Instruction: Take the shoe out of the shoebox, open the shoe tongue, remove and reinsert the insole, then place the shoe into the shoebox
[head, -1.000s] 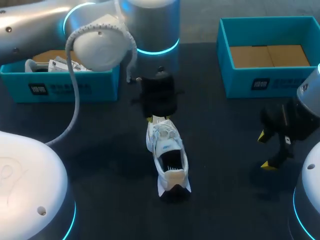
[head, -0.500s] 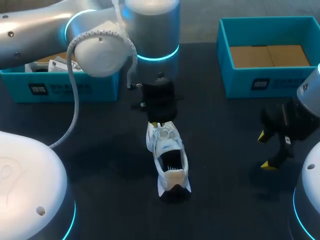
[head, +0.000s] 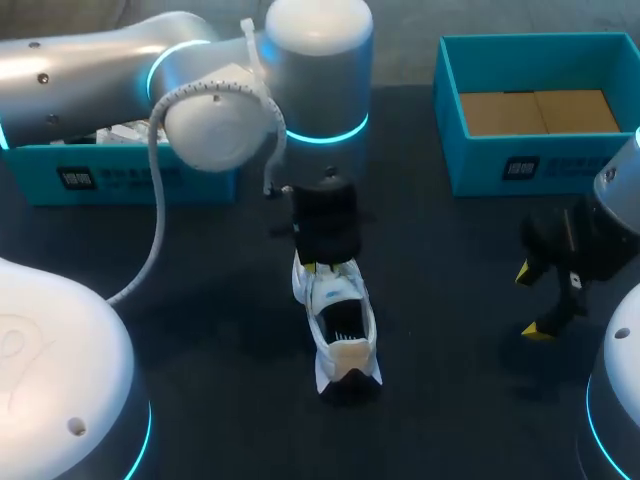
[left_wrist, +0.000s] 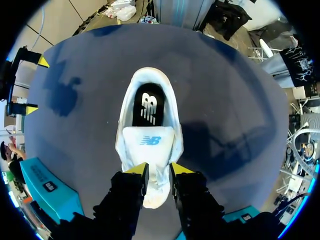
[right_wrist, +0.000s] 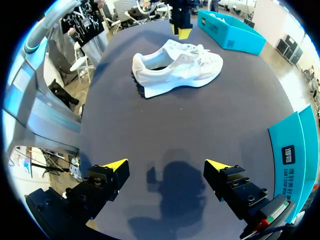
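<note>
Shoe (head: 335, 320), white, stands on its sole in the middle of the dark table (head: 220, 300), out of both boxes, toe pointing away from the robot and heel toward it. Inside the shoe, the left wrist view shows the black insole (left_wrist: 148, 107) lying in place, with the white tongue (left_wrist: 149, 142) just in front of it. The left gripper (head: 327, 264) hangs directly over the shoe's laced front, its black body hiding the toe in the head view. The toe shows white in the narrow gap beneath it, and I cannot tell whether the jaws clamp anything there. The right gripper (head: 532, 300) hangs well above the table well to the right of the shoe, jaws wide apart with only bare tabletop between them. Beyond the shoe and to its right stands a blue shoebox (head: 500, 160) with a brown cardboard floor. Beyond the shoe and to its left stands a second blue box (head: 120, 180), partly hidden by the left arm.
</note>
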